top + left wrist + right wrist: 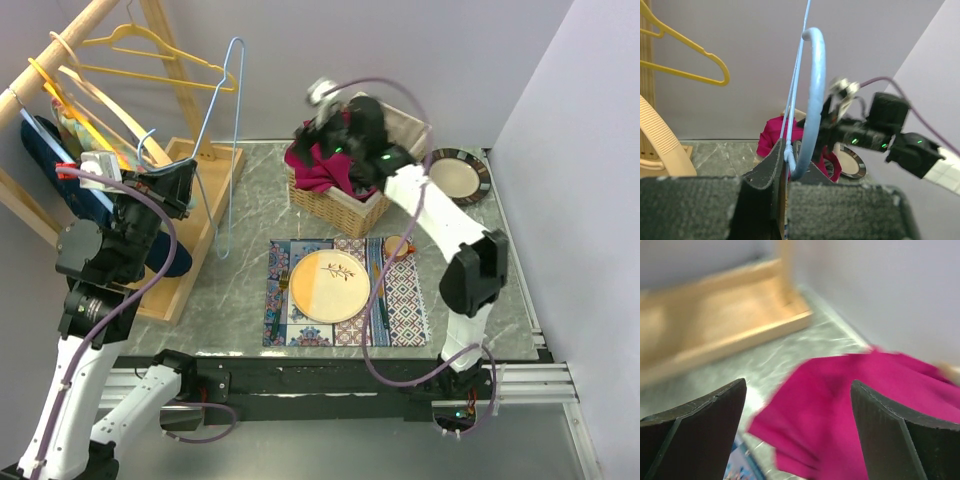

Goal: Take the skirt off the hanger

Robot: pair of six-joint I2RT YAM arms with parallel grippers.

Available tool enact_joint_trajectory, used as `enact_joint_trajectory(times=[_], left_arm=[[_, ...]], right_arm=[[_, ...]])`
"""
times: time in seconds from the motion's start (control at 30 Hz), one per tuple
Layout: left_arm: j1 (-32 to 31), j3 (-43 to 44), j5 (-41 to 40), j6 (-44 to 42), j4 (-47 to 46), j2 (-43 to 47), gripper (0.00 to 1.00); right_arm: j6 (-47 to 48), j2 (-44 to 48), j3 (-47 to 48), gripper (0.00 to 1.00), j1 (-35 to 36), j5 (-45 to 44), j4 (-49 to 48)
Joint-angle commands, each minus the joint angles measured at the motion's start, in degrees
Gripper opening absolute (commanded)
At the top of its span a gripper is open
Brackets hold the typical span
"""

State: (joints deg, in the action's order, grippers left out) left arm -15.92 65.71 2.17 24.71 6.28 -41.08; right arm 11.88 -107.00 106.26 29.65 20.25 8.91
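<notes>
Evidently the task is standing at or very near completion. The table [245, 290] is carrying a wooden rack [85, 25] along its left side, a wicker basket [345, 212] toward the back and a patterned placemat [405, 300] with a plate [325, 285] at the front.

The magenta skirt [318, 172] is lying bunched in the basket, with one edge spilling over the rim on the rack side. No part of it is touching the hanger. The light blue wire hanger [816, 100] is standing upright between rack and basket, apart from the skirt. Its wire is showing bare in both the overhead and left wrist views.

The left gripper [786, 160] is clamping fully shut on the hanger at the base of its hook and is holding it upright. The right gripper [799, 385] is hovering over the basket with its jaws standing wide apart. Nothing is sitting between them. The skirt is showing below the gap, blurred, so whether the fingers are quite clear of the cloth cannot be told.

Judgement: the removal itself is reading as done, with garment and hanger separated and the garment resting in the basket. What is remaining, at most, is the right arm drawing clear and the hanger being put down, neither of which the task is strictly demanding
</notes>
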Motion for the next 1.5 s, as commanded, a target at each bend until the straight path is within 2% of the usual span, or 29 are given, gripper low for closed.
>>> enact_joint_trajectory(times=[0.0,0.17,0.27,0.3,0.37,0.4,0.5,0.77,0.87,0.97,1.03,1.1,1.2,1.33,1.43,1.47], left_arm=[[0.37,-0.50,1.16,0.08,-3.65,0.65,0.01],[0.37,-0.15,1.60,-0.01,-3.56,0.03,0.01],[0.37,-0.50,1.60,0.08,-3.91,0.30,0.01],[0.37,-0.50,1.87,0.08,-4.00,0.21,0.01],[0.37,-0.41,1.87,0.08,-3.91,0.12,0.01],[0.37,-0.50,1.69,-0.01,-3.91,0.21,0.01],[0.37,-0.50,1.43,-0.01,-3.91,0.21,0.01],[0.54,-0.41,1.69,0.25,-4.00,-0.49,0.01],[0.63,-0.59,1.52,0.25,-4.00,-0.32,0.01],[0.72,-0.85,0.99,0.08,-4.26,-0.23,0.01],[0.80,-0.33,0.73,0.08,-4.00,-0.40,0.01],[0.81,0.29,0.81,-0.19,-2.86,-0.84,0.01],[0.81,1.52,1.51,-0.36,-1.89,-1.98,0.01],[1.16,4.06,2.57,-0.28,0.48,-5.05,0.01],[1.16,6.53,2.40,-0.19,3.46,-7.08,0.01],[1.16,7.06,2.31,0.07,4.43,-7.52,0.01]], right_arm=[[10.35,-4.53,1.67,0.91,2.08,2.96,4.53],[13.42,-7.69,2.72,0.89,3.13,-1.17,7.17],[13.08,-8.92,4.39,0.77,3.05,-6.79,7.70],[12.99,-8.93,4.48,0.64,2.96,-8.63,7.53],[12.91,-9.19,4.49,0.56,2.78,-10.05,7.18],[12.91,-9.19,4.48,0.47,2.70,-10.84,6.66],[10.63,-9.02,4.05,0.31,1.56,-11.20,4.90],[4.13,-5.85,-1.75,0.13,-1.78,-8.73,-4.94],[1.49,-7.16,-0.36,0.01,-3.28,-11.45,-6.27],[-3.94,-9.79,1.23,0.00,-6.86,-16.29,-6.79],[-11.74,-10.94,0.01,0.00,-9.33,-16.38,-7.85],[-15.38,-12.96,-0.35,0.00,-11.98,-16.90,-7.16],[-15.31,-16.21,1.22,0.00,-11.90,-21.82,-3.39],[-16.62,-21.57,9.91,0.00,-11.90,-25.95,4.79],[-16.80,-24.30,13.87,0.06,-11.90,-29.65,8.14],[-16.80,-25.00,14.67,0.13,-11.90,-30.35,8.75]])
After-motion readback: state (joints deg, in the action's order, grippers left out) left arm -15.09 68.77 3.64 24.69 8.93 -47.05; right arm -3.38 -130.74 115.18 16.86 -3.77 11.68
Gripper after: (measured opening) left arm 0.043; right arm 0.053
